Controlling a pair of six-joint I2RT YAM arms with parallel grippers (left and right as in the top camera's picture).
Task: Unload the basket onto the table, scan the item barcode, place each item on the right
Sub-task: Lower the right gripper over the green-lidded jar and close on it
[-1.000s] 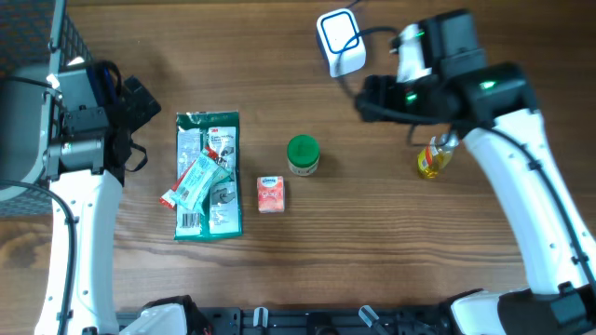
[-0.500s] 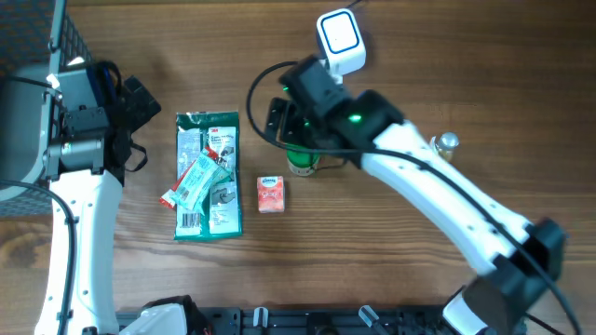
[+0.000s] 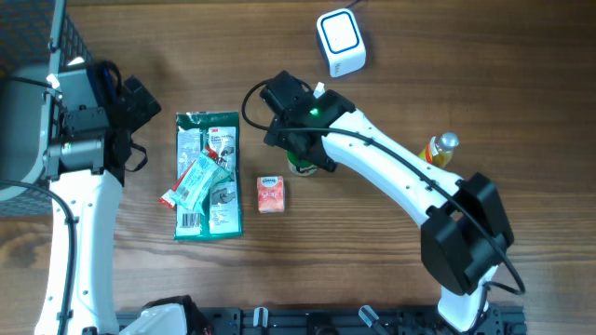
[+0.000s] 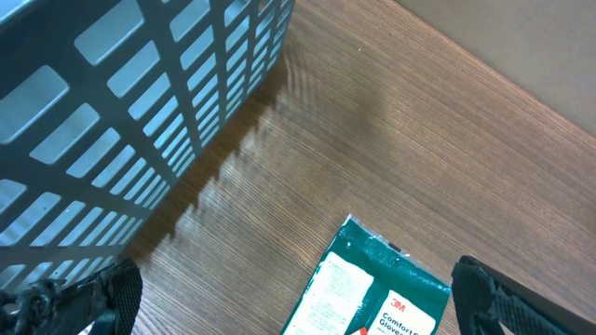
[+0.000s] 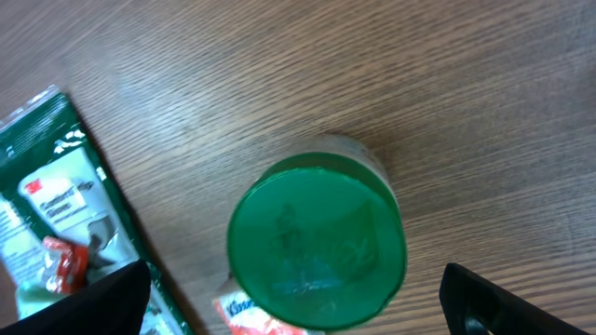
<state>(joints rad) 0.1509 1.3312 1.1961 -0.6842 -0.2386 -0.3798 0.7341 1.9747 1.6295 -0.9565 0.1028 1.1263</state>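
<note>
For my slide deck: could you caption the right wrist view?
Open right gripper poised over a green-lidded jar standing on the wooden table, with a green packet at lower left.

The table (image 3: 466, 56) is lit evenly and brightly; a soft striped shadow is cast beside the basket (image 4: 140, 93).

On the table (image 3: 484, 56) there is one of each kind: one white scanner (image 3: 340, 42), one green-lidded jar (image 5: 317, 247), one large green packet (image 3: 222, 140), one small red-and-teal packet (image 3: 194, 181), one pink box (image 3: 271, 194), one yellow bottle (image 3: 435, 155) — and one grey basket (image 3: 74, 35).
</note>
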